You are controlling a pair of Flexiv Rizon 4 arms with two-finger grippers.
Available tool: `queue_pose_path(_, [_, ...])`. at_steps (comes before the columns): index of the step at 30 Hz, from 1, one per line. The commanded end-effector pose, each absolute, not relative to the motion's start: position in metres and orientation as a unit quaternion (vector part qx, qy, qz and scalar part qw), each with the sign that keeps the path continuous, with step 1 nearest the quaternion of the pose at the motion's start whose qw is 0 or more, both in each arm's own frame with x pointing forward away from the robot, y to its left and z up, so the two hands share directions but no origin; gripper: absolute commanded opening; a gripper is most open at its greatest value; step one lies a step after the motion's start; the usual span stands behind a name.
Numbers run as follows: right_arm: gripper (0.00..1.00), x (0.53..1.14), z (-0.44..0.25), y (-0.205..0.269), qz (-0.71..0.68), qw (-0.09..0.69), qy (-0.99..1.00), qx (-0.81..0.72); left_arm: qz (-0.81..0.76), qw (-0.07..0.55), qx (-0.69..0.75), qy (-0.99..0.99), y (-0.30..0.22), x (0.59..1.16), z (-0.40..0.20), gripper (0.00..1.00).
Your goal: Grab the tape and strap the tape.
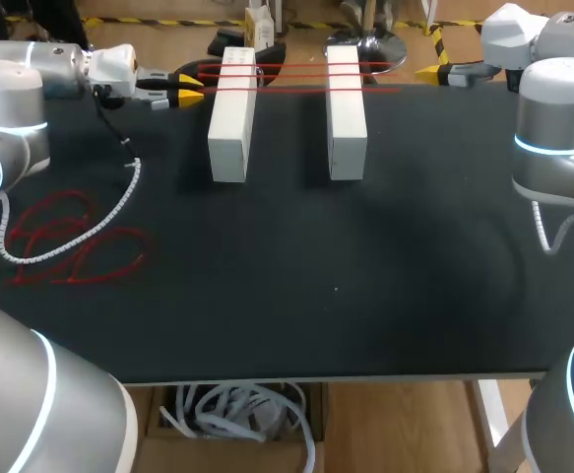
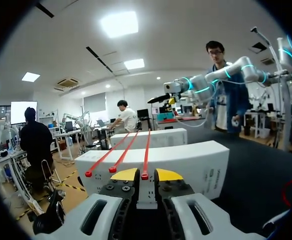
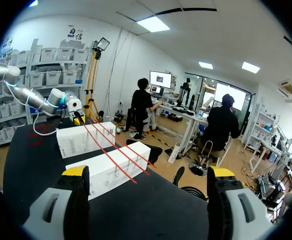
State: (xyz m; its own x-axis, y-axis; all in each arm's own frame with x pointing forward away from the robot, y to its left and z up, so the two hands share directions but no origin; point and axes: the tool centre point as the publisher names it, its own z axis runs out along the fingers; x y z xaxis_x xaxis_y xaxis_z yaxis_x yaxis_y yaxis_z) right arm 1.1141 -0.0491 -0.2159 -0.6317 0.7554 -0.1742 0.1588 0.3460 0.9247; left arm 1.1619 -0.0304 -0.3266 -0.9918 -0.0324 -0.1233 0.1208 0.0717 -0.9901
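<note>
- red tapes (image 1: 287,77) look thin, light and floppy; pinch one by its knobbed end.
- left pincer (image 2: 146,175) narrowly open around one tape end; right pincer (image 3: 148,172) wide open, empty.

Head: high, looking down on two white rectangular blocks (image 1: 231,118).
Left wrist: low, just beside them, facing across.
Right wrist: farther off, opposite side.
Shared: both blocks.

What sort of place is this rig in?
Likely a robotics lab test bench: left arm and right arm flank a black table; red straps lie across two white blocks, spare straps piled nearby.
</note>
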Motion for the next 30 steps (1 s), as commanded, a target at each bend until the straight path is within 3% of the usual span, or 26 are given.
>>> queue_pose_path(1, [1.0, 1.114, -0.216, -0.05, 0.487, 0.306, 0.761, 0.3, -0.692, -0.018, 0.098, 0.715, -0.03, 1.17, -0.334, 0.17])
queue_pose_path(9, [1.0, 1.114, -0.216, -0.05, 0.487, 0.306, 0.761, 0.3, -0.692, -0.018, 0.098, 0.716, -0.029, 1.17, -0.334, 0.14])
queue_pose_path(12, [1.0, 1.114, -0.216, -0.05, 0.487, 0.306, 0.761, 0.3, -0.691, -0.018, 0.097, 0.716, -0.029, 1.169, -0.334, 0.0])
queue_pose_path(21, [1.0, 1.114, -0.216, -0.05, 0.487, 0.306, 0.761, 0.3, -0.706, -0.02, 0.098, 0.701, -0.033, 1.163, -0.33, 0.0])
queue_pose_path(30, [1.0, 1.114, -0.216, -0.05, 0.487, 0.306, 0.761, 0.3, -0.769, -0.008, 0.072, 0.635, -0.048, 1.143, -0.289, 0.0])
